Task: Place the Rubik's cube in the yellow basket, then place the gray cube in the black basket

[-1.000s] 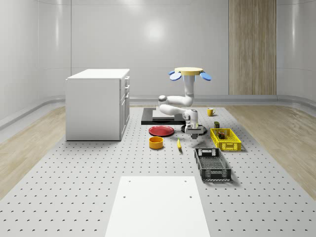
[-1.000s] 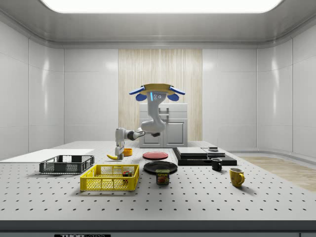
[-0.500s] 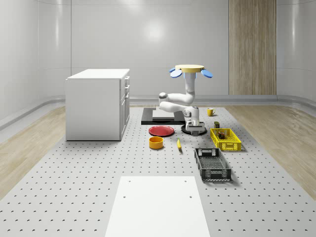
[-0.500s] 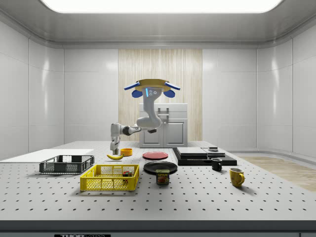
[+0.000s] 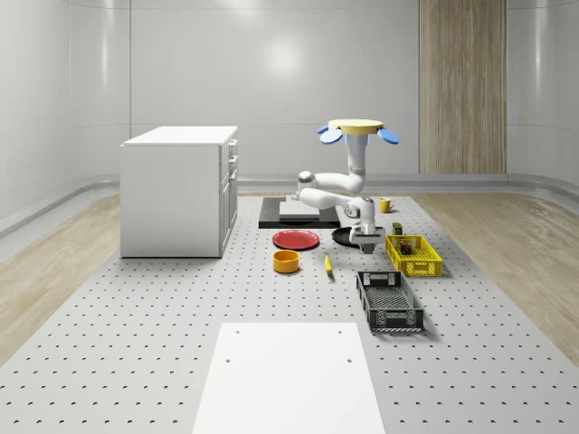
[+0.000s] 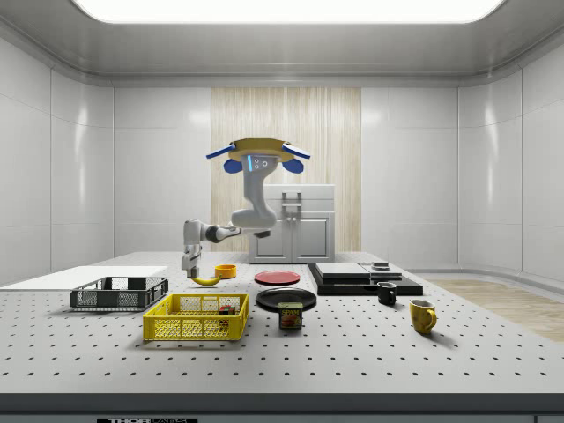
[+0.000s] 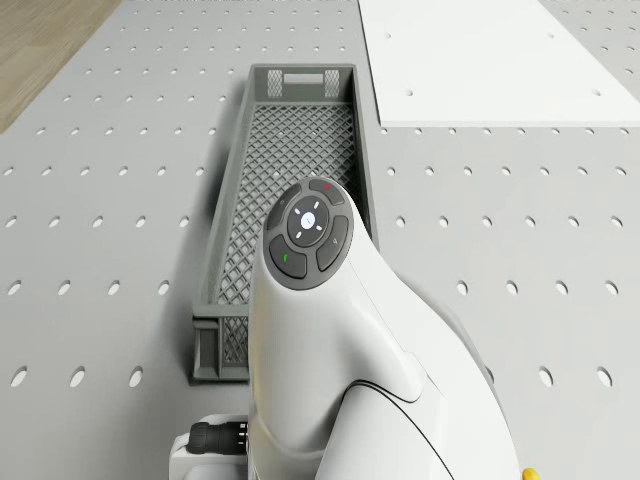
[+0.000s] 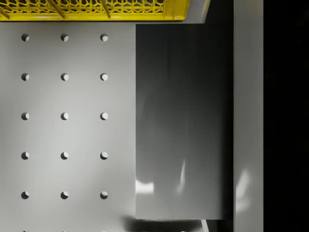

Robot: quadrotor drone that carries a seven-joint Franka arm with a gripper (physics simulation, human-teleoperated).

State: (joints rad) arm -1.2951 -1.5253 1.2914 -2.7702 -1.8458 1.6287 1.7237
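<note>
The drone [image 5: 355, 128] hovers above the table beside the yellow basket [image 5: 413, 256], its arm bent down. The gripper [image 5: 368, 242] hangs a little above the table beside the yellow basket; in the side view the gripper [image 6: 188, 269] is behind the left half of the yellow basket [image 6: 196, 317]. It is shut on the gray cube [image 8: 183, 121], which hangs above the perforated table near the yellow basket's rim [image 8: 96, 14]. The Rubik's cube [image 5: 409, 245] lies inside the yellow basket. The drone view looks past the arm [image 7: 330, 330] onto the black basket [image 7: 290, 190].
A banana [image 5: 327, 263], an orange bowl [image 5: 286, 261], a red plate [image 5: 296, 240] and a black plate [image 5: 346, 237] lie near the gripper. A can [image 6: 291, 315] and two mugs [image 6: 422, 315] stand past the yellow basket. A white cabinet [image 5: 181, 190] and a white mat [image 5: 289, 375] stand further off.
The drone and arm have shifted to the side view's left, from beside the yellow basket toward the black basket. The gripper has come up off the table with the gray cube.
</note>
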